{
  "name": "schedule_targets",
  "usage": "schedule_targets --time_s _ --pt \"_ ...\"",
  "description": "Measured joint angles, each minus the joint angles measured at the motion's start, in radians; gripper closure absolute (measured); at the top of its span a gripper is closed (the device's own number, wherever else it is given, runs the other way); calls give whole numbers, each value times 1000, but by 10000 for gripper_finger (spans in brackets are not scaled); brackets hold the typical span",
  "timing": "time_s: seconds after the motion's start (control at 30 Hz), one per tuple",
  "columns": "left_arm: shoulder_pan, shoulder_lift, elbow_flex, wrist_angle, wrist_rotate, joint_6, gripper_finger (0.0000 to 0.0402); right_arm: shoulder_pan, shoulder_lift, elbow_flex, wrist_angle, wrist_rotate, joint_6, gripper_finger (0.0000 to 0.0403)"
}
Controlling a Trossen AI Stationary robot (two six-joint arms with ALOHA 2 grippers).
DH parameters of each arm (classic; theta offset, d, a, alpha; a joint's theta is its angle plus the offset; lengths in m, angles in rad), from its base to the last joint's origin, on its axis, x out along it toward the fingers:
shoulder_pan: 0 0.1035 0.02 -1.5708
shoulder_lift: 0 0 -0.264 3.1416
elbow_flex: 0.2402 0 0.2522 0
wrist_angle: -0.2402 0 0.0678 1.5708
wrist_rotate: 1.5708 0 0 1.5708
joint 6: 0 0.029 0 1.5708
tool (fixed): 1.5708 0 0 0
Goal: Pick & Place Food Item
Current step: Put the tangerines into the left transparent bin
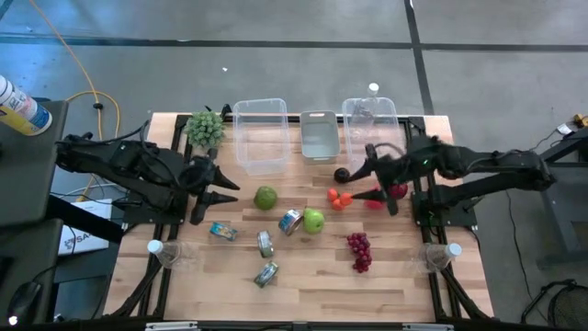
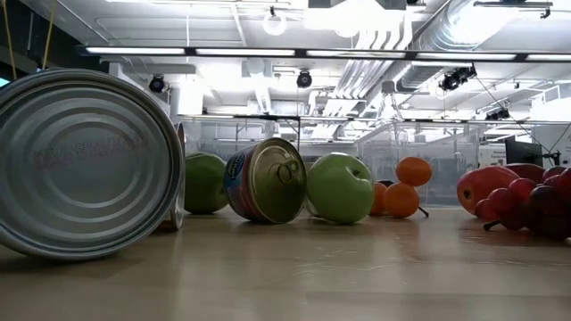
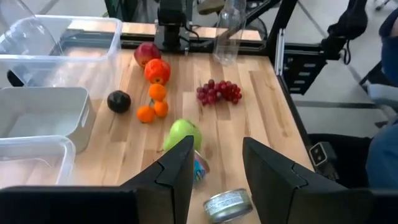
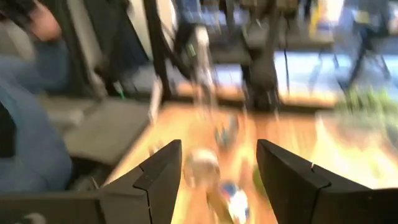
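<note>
Grey concrete floor surrounds the pale wooden worktop point(image 1: 303, 276), and bright strip lights run across the ceiling behind it. Along the far edge sit a leafy green plant, a clear plastic tub point(image 1: 259, 135), a small grey tray point(image 1: 319, 135) and a second clear plastic tub point(image 1: 370, 119). Food lies scattered in the middle: a green apple point(image 1: 265, 197) near the left arm, another green apple point(image 1: 313, 221) touching or just beside a tipped blue-labelled tin can point(image 1: 290, 222), and three more tins point(image 1: 265, 244) toward the near edge. A cluster of small orange tomatoes point(image 1: 339, 197), a dark round plum point(image 1: 341, 175), a red apple point(image 1: 396, 191) and a bunch of dark red grapes point(image 1: 358, 250) lie on the right side.

Left hand point(image 1: 225, 191) hovers above the worktop, just left of the nearer green apple, its fingers parted and holding nothing. Right hand point(image 1: 359, 184) hangs beside the tomatoes and plum, fingers likewise apart and empty. A clear plastic bottle point(image 1: 442, 254) stands at each near corner.
</note>
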Motion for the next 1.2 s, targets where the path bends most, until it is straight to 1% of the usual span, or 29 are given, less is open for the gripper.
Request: schedule_targets --time_s 0.1,0.17,0.3,0.43,0.5,0.57,0.67,0.8,0.9,0.97,1.1,1.2 --pt "0 28 0 0 0 0 270 71 27 0 -125 152 3 204" --pt "0 49 0 -1 0 0 270 107 56 0 -190 203 43 204" --pt "1 87 0 -1 -3 0 270 130 133 0 -344 245 214 204" --pt "11 107 0 -1 -3 -7 270 153 228 0 -449 252 401 204" --pt "14 107 0 -2 -3 -36 270 165 283 0 -488 250 511 204" --pt "14 107 0 -4 -3 -55 270 175 335 0 -522 260 570 204" --pt "5 104 0 -8 0 -59 270 180 412 0 -541 338 576 204" --pt "-9 104 0 -8 4 -56 270 180 499 0 -538 517 518 204" --pt "-13 104 0 -7 3 -56 270 180 541 0 -537 634 491 204" --pt "-13 104 0 -7 3 -57 270 180 555 0 -536 686 495 204" --pt "-13 104 0 -9 3 -78 270 180 563 0 -514 681 474 204" --pt "-13 104 0 -17 3 -78 270 179 563 0 -457 652 452 204"
